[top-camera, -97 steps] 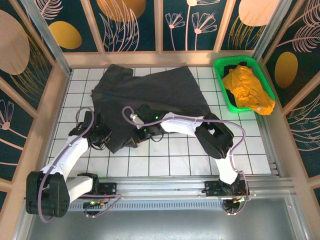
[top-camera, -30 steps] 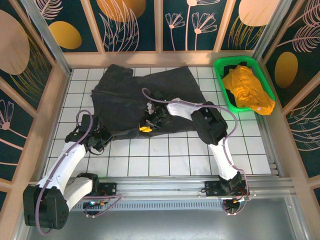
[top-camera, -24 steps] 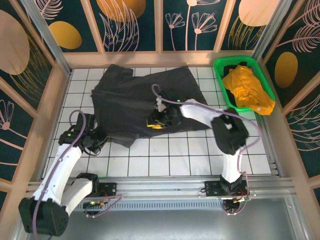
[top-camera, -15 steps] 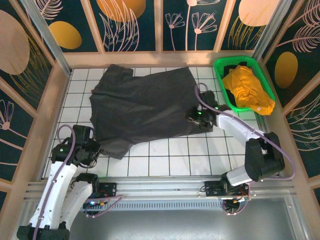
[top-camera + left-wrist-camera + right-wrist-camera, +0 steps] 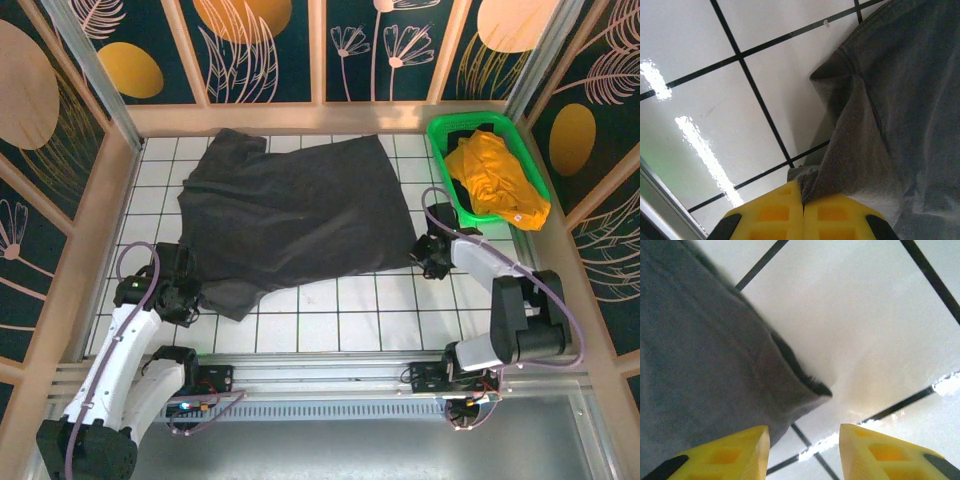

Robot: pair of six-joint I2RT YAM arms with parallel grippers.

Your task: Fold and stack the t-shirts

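Observation:
The dark charcoal t-shirt (image 5: 290, 210) lies spread over the white tiles; its cloth shows as grey folds (image 5: 900, 100) in the left wrist view. My left gripper (image 5: 186, 296) is at its near left corner, and its yellow jaws (image 5: 802, 192) are shut on a pinch of that cloth. My right gripper (image 5: 426, 256) sits just off the shirt's near right corner (image 5: 822, 389). Its jaws (image 5: 802, 440) stand open with bare tile between them, holding nothing. The orange-yellow t-shirt (image 5: 495, 178) is bunched in the green basket (image 5: 440, 128).
The basket stands at the back right corner. Wooden-framed patterned walls (image 5: 100, 200) close in the tiled table on three sides. A metal rail (image 5: 330, 362) runs along the near edge by the arm bases. Bare tiles (image 5: 350, 315) lie in front of the shirt.
My right gripper carried the shirt's hem from the middle out to the right, then opened and let it go. The left gripper pulled its corner toward the near left. The shirt lies flatter.

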